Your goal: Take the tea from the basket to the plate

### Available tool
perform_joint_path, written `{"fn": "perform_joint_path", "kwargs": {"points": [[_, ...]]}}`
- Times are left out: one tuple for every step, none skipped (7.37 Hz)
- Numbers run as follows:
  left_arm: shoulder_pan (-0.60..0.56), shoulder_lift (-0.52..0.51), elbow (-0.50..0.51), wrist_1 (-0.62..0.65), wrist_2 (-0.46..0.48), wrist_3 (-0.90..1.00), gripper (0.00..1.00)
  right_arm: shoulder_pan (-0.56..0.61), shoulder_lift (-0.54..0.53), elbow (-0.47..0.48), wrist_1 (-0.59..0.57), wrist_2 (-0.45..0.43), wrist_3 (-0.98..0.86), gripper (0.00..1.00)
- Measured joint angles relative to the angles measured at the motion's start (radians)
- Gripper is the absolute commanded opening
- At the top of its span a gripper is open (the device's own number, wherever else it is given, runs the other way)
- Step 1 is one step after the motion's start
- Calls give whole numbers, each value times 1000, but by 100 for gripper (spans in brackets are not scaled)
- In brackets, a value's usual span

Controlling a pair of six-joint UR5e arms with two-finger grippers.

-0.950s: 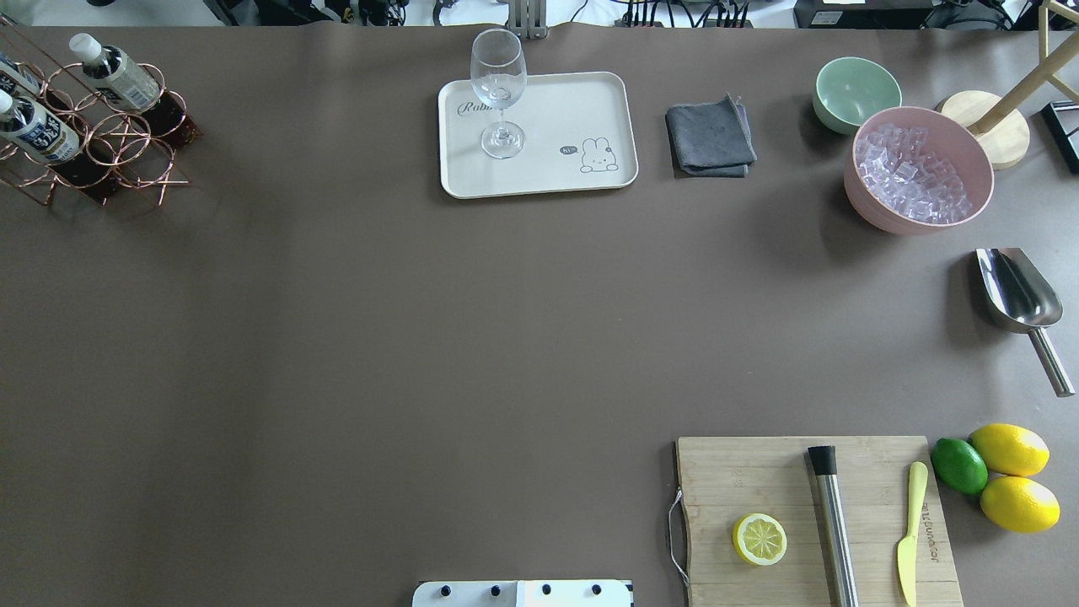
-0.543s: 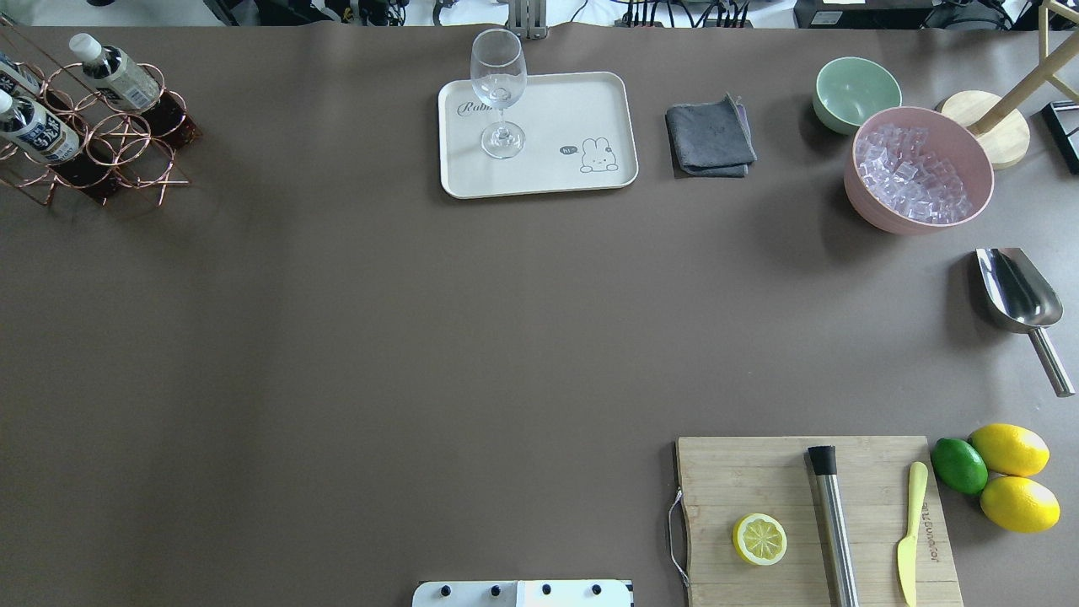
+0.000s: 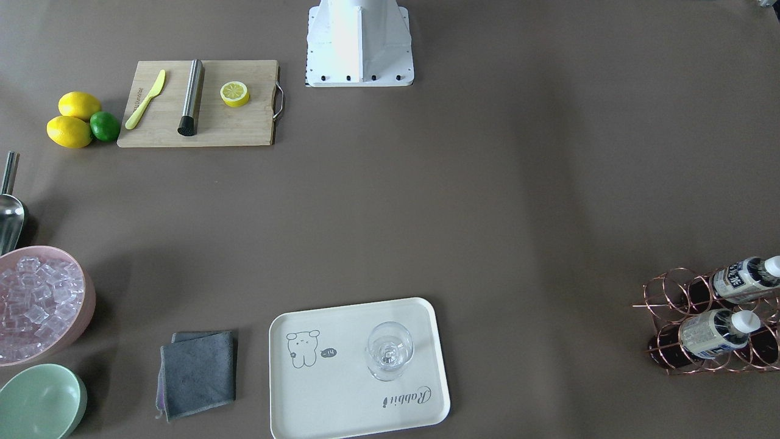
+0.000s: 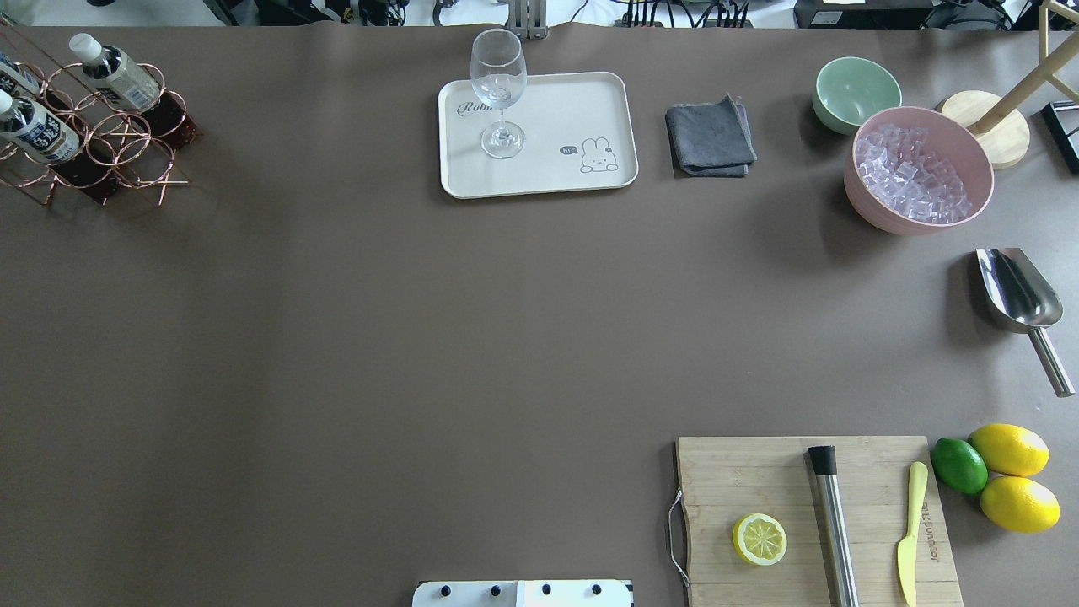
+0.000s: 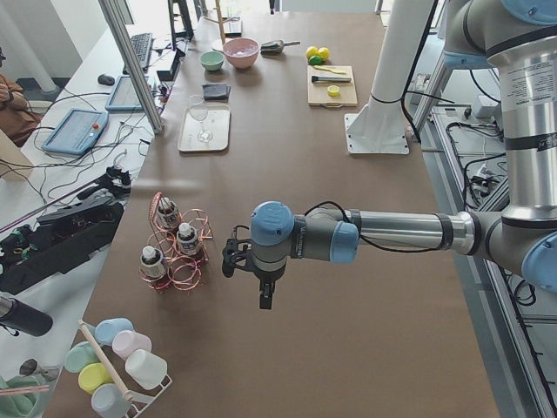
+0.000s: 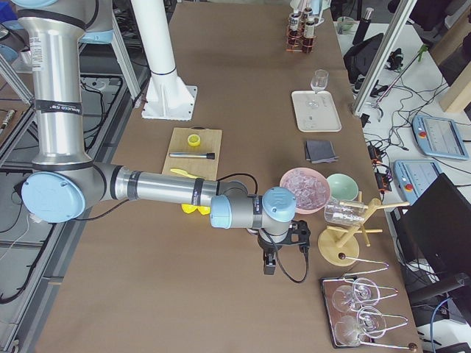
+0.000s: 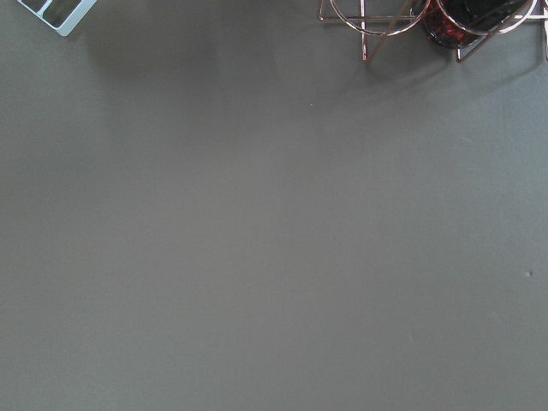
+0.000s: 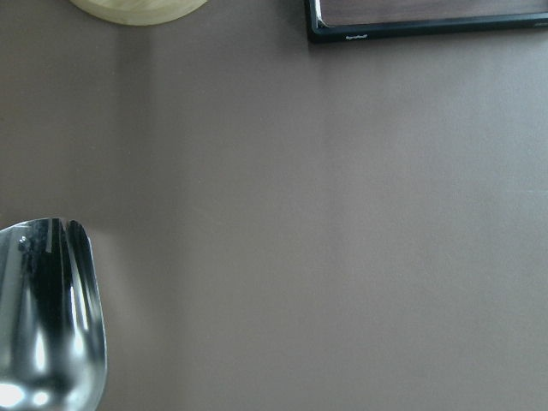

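The tea point(image 4: 116, 73) sits penned in the ring cells of the basket point(image 4: 116, 140) at the worktop's far-left corner, the plate point(image 4: 577, 110) lies midway along the far edge, and the left gripper point(image 5: 231, 259) hangs near the basket, seemingly poised to reach, though whether it is open I cannot tell.

My brown table point(image 4: 337, 337) bore the basket point(image 4: 116, 126) at its far-left corner, the plate point(image 4: 565, 110) mid far edge, and the board point(image 4: 716, 480) near-right.

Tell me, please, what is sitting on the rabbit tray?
Only an empty stemmed glass stands upright on the tray, near its Rabbit script, whose end the glass covers in the overhead view.
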Motion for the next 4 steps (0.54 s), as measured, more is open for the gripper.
{"fn": "perform_joint_path", "kwargs": {"points": [[0,0,-3,1,-1,-6,97,1,0,0,0,0,0,100],[0,-1,-11,2,-7,-41,97,1,0,0,0,0,0,100],[0,-9,-17,4,-15,-110,97,2,0,0,0,0,0,100],[0,-34,-10,4,-19,-203,97,3,0,0,0,0,0,100]]}}
